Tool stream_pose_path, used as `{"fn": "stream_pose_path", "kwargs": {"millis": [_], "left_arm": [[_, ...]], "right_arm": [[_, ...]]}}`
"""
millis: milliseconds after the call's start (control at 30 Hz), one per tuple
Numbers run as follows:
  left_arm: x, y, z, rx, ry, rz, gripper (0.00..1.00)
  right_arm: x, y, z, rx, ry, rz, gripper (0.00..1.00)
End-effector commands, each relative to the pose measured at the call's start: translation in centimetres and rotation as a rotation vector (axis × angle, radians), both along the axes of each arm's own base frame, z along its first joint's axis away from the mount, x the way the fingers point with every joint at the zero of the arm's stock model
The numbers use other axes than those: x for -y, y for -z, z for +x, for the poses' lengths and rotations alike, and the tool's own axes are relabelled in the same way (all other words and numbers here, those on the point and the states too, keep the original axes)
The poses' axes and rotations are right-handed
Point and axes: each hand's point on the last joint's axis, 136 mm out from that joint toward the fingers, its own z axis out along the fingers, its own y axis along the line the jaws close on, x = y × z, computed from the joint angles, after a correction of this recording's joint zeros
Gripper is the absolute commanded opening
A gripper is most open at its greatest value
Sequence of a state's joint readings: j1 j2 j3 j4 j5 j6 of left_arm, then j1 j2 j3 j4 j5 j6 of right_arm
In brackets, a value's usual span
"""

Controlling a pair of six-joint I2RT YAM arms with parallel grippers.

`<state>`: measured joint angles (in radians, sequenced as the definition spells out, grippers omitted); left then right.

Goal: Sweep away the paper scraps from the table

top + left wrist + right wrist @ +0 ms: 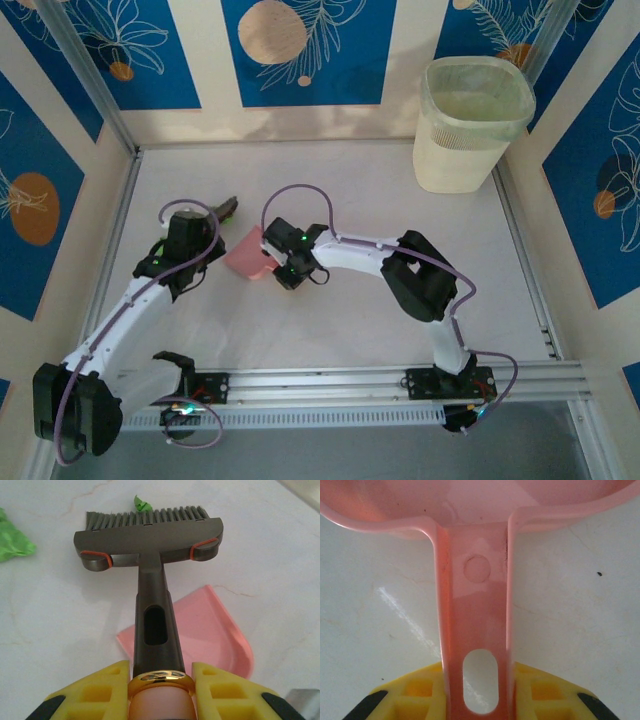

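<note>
Clamping brush (150, 540), left gripper (160, 692); right gripper (480, 692) clamps dustpan (475, 580) beside it; paper scraps (142, 503) just beyond bristles (150, 517).

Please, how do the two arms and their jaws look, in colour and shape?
The left arm and right arm have white links, black joints and loose lilac cables, with small green lights. The jaws are yellow blocks with square hollows and black tips.

Soft, even light — a glare streak on the table (402, 612) (wrist foregrounds blurred).
</note>
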<state>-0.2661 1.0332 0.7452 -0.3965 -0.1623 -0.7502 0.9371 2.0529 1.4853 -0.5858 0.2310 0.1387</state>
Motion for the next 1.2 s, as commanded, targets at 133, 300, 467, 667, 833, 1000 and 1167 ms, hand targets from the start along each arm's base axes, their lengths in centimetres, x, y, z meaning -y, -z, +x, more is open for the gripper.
{"fn": "stream_pose_path", "kwargs": {"millis": [133, 300, 467, 667, 833, 1000, 1167], "left_arm": [[2.9, -1.2, -0.9, 0.02, 0.112, -0.16, 0.0], [4.1, -0.2, -2.9, -0.034, 0.194, -0.198, 0.0], [4.4, -0.3, -4.7, -0.046, 0.23, -0.223, 0.0], [2.7, -3.5, -3.9, 0.062, 0.159, -0.169, 0.0], [2.0, -4.5, -2.1, 0.129, 0.078, -0.187, 0.0], [2.3, -5.1, 0.4, 0.14, 0.045, -0.191, 0.0], [1.9, -5.3, 2.7, 0.151, 0.001, -0.156, 0.0]], "right_arm": [[1.3, 0.9, 0.9, -0.007, 0.055, -0.019, 0.0], [2.1, 1.0, 1.4, -0.006, 0.093, -0.027, 0.0], [3.4, 1.1, 2.3, -0.008, 0.15, -0.04, 0.0], [3.8, 0.6, 2.5, 0.002, 0.164, -0.022, 0.0], [4.0, 0.4, 2.3, 0.004, 0.168, -0.023, 0.0], [4.1, 0.6, 2.2, -0.005, 0.172, -0.026, 0.0], [3.9, 0.0, 2.1, -0.02, 0.177, -0.017, 0.0]]}}
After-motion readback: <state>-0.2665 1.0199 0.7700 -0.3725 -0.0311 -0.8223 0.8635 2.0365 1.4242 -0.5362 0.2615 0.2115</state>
